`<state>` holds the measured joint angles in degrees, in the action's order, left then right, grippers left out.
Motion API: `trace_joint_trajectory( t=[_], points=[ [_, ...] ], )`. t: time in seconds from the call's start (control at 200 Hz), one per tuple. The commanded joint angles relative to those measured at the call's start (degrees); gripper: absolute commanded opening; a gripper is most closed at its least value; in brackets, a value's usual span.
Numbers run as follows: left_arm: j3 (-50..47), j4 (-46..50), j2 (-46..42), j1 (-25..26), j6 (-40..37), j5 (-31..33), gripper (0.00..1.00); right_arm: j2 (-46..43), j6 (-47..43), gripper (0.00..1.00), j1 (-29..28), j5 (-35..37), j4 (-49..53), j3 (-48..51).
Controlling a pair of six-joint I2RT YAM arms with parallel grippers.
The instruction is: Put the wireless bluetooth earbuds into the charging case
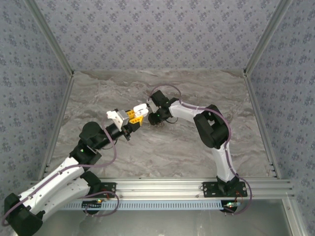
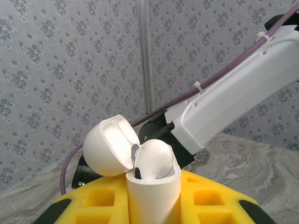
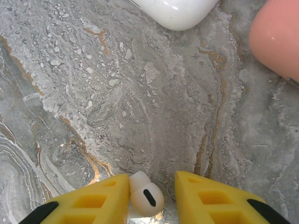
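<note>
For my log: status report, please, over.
Left end effector shut on open white case, one earbud seated. Right end effector around white earbud, grip unclear. Another white case, pink case on table beyond.

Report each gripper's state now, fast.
Left gripper: shut on the charging case, lid open, a seated earbud inside.
Right gripper: fingers flank a white earbud; clamped or not, cannot tell.
</note>
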<state>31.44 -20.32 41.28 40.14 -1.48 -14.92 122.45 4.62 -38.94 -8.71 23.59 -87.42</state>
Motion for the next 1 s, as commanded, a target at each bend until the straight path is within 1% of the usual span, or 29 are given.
trace_joint_trajectory(
  t=[0.0,0.14,0.295,0.465,0.6,0.705,0.825,0.865,0.994],
  points=[
    [0.46,-1.05,-0.92,0.17,-0.04,0.68,0.00,-0.70,-0.93,0.32,-1.08,0.85,4.57,2.13],
    [0.46,-1.00,-0.77,0.17,-0.10,0.77,0.00,-1.49,-0.93,0.30,-1.37,1.44,4.37,3.11],
    [0.46,-0.87,-0.80,0.19,-0.05,0.86,0.00,-2.41,-1.10,0.22,-1.38,1.55,3.82,3.89],
    [0.38,-0.78,-0.73,0.17,0.26,0.81,0.00,-7.88,-1.78,0.20,-0.77,1.80,1.17,6.60],
    [-0.06,-0.83,-0.51,0.13,1.32,0.80,0.00,-16.89,-2.79,0.19,0.95,1.69,-1.76,10.91],
    [-0.56,-1.28,0.27,0.15,2.98,0.12,0.00,-25.29,-4.94,0.17,2.56,0.05,-3.84,14.82],
    [-0.42,-1.29,2.22,0.19,4.41,-2.02,0.00,-35.93,-8.43,0.17,4.10,-2.06,-5.76,18.59],
    [-0.54,-2.08,2.93,0.13,5.00,-2.86,0.00,-39.21,-9.55,0.17,4.47,-2.69,-6.34,21.34],
    [0.05,-4.49,6.26,0.18,6.74,-5.80,0.00,-48.47,-12.91,0.17,5.14,-5.90,-7.85,23.69]
  ],
)
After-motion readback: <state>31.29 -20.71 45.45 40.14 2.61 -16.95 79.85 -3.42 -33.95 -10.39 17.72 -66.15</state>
